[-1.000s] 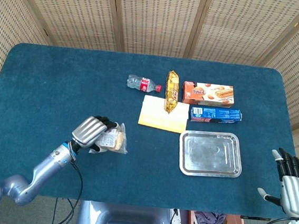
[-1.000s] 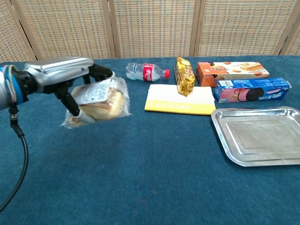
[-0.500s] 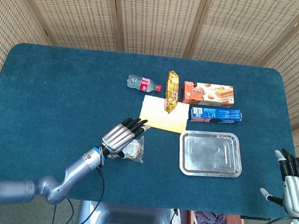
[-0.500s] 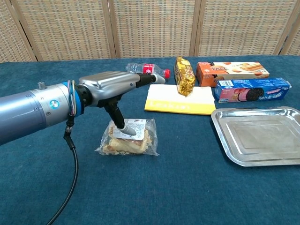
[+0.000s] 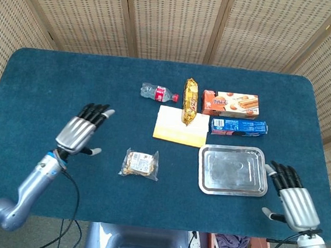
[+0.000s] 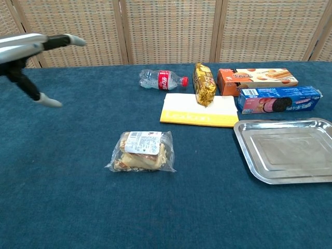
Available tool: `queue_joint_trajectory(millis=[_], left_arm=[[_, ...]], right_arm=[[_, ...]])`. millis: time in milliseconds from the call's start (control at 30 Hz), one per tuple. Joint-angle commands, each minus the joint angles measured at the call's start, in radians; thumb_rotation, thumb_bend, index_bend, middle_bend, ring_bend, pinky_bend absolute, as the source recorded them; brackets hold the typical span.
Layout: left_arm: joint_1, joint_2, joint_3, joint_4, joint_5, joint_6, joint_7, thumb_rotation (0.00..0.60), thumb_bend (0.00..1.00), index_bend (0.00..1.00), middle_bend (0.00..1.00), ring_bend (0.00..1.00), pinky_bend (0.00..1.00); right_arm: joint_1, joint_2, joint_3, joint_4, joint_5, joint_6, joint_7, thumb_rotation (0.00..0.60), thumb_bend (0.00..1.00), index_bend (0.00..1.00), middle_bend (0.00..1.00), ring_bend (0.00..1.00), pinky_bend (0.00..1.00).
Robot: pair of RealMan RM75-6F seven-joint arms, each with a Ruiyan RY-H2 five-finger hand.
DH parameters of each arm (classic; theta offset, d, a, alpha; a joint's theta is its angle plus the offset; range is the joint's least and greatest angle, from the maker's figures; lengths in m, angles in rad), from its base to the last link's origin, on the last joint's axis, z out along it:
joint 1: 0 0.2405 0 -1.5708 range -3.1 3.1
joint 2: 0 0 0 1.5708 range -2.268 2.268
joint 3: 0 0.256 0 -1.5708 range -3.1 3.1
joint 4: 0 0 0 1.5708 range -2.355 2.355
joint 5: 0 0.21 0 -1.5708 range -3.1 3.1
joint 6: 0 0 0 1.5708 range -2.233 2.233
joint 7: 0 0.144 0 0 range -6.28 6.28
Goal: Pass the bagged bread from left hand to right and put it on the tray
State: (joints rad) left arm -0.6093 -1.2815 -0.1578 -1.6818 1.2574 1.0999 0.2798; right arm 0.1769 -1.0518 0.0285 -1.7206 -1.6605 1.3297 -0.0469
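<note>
Blue cloth [image 5: 52, 84] covers my table, with woven screens [image 5: 175, 19] behind it. My left hand [image 5: 83, 131] hangs over the cloth with fingers spread and holds nothing. My right hand [image 5: 294, 200] is near the front right corner, fingers apart too. The bagged bread [image 5: 140, 164] lies flat on the cloth between my hands, touching neither. The tray [image 5: 231, 189] sits bare beside my right hand. Behind it are a blue cookie box [image 5: 239, 127], an orange box [image 5: 230, 104], a gold snack bag [image 5: 190, 100], a yellow pad [image 5: 179, 131] and a small bottle [image 5: 158, 92].
</note>
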Motion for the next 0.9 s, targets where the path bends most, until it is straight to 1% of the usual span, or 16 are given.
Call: queue_joint_trajectory(millis=[33,100,133,167,200,267,300,367,400,433,500,567,600,700,867,900], left_arm=[[0.102,0.089,0.035,-0.018,-0.008,0.1,-0.071,0.6,0.0,0.0,0.0,0.0,0.0],[0.143,0.108,0.042,-0.006,0.013,0.154,-0.119,0.6,0.0,0.0,0.0,0.0,0.0],[0.176,0.118,0.051,0.015,0.033,0.202,-0.138,0.6,0.0,0.0,0.0,0.0,0.0],[0.189,0.121,0.056,0.024,0.04,0.22,-0.144,0.6,0.0,0.0,0.0,0.0,0.0],[0.206,0.126,0.061,0.029,0.04,0.239,-0.148,0.6,0.0,0.0,0.0,0.0,0.0],[0.245,0.14,0.068,0.02,0.028,0.271,-0.171,0.6,0.0,0.0,0.0,0.0,0.0],[0.282,0.157,0.073,-0.005,0.01,0.3,-0.197,0.6,0.0,0.0,0.0,0.0,0.0],[0.296,0.168,0.079,-0.015,0.024,0.31,-0.208,0.6,0.0,0.0,0.0,0.0,0.0],[0.3,0.17,0.08,-0.016,0.027,0.311,-0.211,0.6,0.0,0.0,0.0,0.0,0.0],[0.305,0.171,0.079,-0.017,0.029,0.312,-0.213,0.6,0.0,0.0,0.0,0.0,0.0],[0.308,0.171,0.076,-0.015,0.029,0.306,-0.215,0.6,0.0,0.0,0.0,0.0,0.0],[0.309,0.17,0.073,-0.011,0.025,0.299,-0.219,0.6,0.0,0.0,0.0,0.0,0.0],[0.309,0.171,0.071,-0.008,0.022,0.292,-0.221,0.6,0.0,0.0,0.0,0.0,0.0],[0.31,0.17,0.063,0.002,0.011,0.279,-0.229,0.6,0.0,0.0,0.0,0.0,0.0],[0.311,0.172,0.05,0.015,-0.005,0.26,-0.239,0.6,0.0,0.0,0.0,0.0,0.0],[0.311,0.172,0.048,0.017,-0.007,0.257,-0.24,0.6,0.0,0.0,0.0,0.0,0.0]], right_arm=[[0.134,0.01,-0.004,-0.033,-0.109,-0.13,0.06,0.6,0.0,0.0,0.0,0.0,0.0],[0.188,0.015,0.007,-0.064,-0.115,-0.196,0.06,0.6,0.0,0.0,0.0,0.0,0.0],[0.236,0.013,0.023,-0.09,-0.11,-0.259,0.049,0.6,0.0,0.0,0.0,0.0,0.0],[0.257,0.012,0.031,-0.101,-0.099,-0.289,0.04,0.6,0.0,0.0,0.0,0.0,0.0],[0.282,0.007,0.043,-0.113,-0.088,-0.324,0.026,0.6,0.0,0.0,0.0,0.0,0.0],[0.359,-0.023,0.084,-0.138,-0.03,-0.436,-0.035,0.6,0.0,0.0,0.0,0.0,0.0],[0.451,-0.088,0.133,-0.137,0.065,-0.575,-0.09,0.6,0.0,0.0,0.0,0.0,0.0],[0.521,-0.143,0.177,-0.126,0.208,-0.673,-0.166,0.6,0.0,0.0,0.0,0.0,0.0],[0.545,-0.162,0.19,-0.123,0.269,-0.697,-0.203,0.6,0.0,0.0,0.0,0.0,0.0],[0.591,-0.201,0.21,-0.112,0.357,-0.729,-0.25,0.6,0.0,0.0,0.0,0.0,0.0],[0.671,-0.261,0.226,-0.085,0.507,-0.753,-0.331,0.6,0.0,0.0,0.0,0.0,0.0],[0.741,-0.312,0.227,-0.058,0.63,-0.743,-0.403,0.6,0.0,0.0,0.0,0.0,0.0],[0.789,-0.346,0.222,-0.039,0.709,-0.726,-0.451,0.6,0.0,0.0,0.0,0.0,0.0],[0.902,-0.421,0.207,-0.002,0.896,-0.661,-0.558,0.6,0.0,0.0,0.0,0.0,0.0],[1.04,-0.514,0.199,0.046,1.135,-0.573,-0.656,0.6,0.0,0.0,0.0,0.0,0.0],[1.056,-0.525,0.2,0.053,1.164,-0.568,-0.663,0.6,0.0,0.0,0.0,0.0,0.0]])
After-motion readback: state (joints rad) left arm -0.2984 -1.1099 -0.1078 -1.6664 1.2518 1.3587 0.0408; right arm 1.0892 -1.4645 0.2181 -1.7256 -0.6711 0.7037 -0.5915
